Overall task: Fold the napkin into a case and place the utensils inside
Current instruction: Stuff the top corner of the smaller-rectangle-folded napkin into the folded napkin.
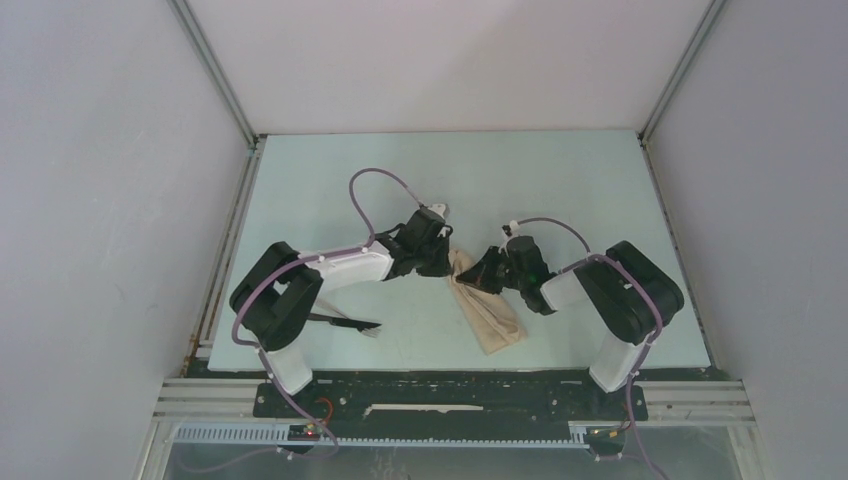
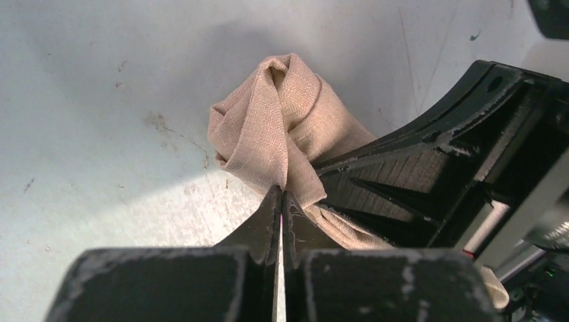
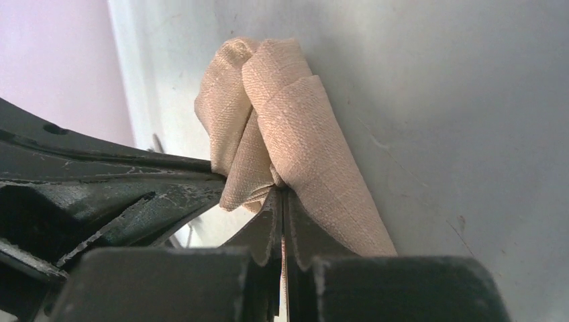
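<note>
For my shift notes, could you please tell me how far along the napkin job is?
Done: the napkin is already folded into a narrow strip. In hand: the left tool and right tool both pinch its bunched far end. Left: a black utensil lies on the table, outside the napkin.

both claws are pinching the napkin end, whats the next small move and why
Probably ease the left claw and right claw apart, spreading the napkin: both are shut on the same bunched, twisted end, which looks too crumpled to fold into a case.
</note>
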Controlling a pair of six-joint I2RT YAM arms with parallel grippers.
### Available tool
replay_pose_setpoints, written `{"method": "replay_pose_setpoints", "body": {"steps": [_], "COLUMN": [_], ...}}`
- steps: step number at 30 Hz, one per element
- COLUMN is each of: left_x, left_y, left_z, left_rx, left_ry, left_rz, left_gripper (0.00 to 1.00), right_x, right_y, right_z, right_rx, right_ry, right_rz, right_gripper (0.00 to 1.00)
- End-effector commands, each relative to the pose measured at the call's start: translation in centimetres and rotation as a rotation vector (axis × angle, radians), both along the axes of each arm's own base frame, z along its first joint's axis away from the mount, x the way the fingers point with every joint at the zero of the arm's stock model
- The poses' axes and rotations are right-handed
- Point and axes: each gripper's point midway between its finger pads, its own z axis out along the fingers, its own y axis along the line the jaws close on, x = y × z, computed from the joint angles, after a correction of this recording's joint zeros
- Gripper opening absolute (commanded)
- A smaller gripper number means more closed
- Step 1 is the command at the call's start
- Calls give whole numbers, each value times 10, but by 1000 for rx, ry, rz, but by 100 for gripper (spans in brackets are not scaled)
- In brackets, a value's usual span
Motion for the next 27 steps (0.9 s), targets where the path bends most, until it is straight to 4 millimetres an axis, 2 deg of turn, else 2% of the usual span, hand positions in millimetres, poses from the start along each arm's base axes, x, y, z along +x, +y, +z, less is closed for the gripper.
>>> {"method": "replay_pose_setpoints", "body": {"steps": [1, 6, 9, 12, 18, 22, 27], "left_x": [4, 5, 7, 6, 3, 1, 0], "left_y": [-9, -6, -5, -5, -6, -6, -9], "left_z": [36, 29, 24, 23, 24, 23, 22], "left_rx": [-121, -114, -114, -117, -131, -131, -142], "left_ry": [-40, -20, -9, -5, -11, -9, -1], "left_rz": [21, 35, 44, 46, 26, 17, 9], "left_gripper": [0, 0, 0, 0, 0, 0, 0], "right_x": [14, 7, 2, 3, 9, 11, 19], "right_y": [2, -1, -2, -5, -1, 6, 16], "right_z": [17, -1, 1, 7, 20, 26, 20], "right_rx": [143, 112, 116, 119, 188, 223, 239], "right_ry": [-52, -20, -36, -62, -90, -114, -119], "right_rz": [-90, -70, -48, -31, 7, 29, 37], "right_gripper": [0, 0, 9, 11, 0, 0, 0]}}
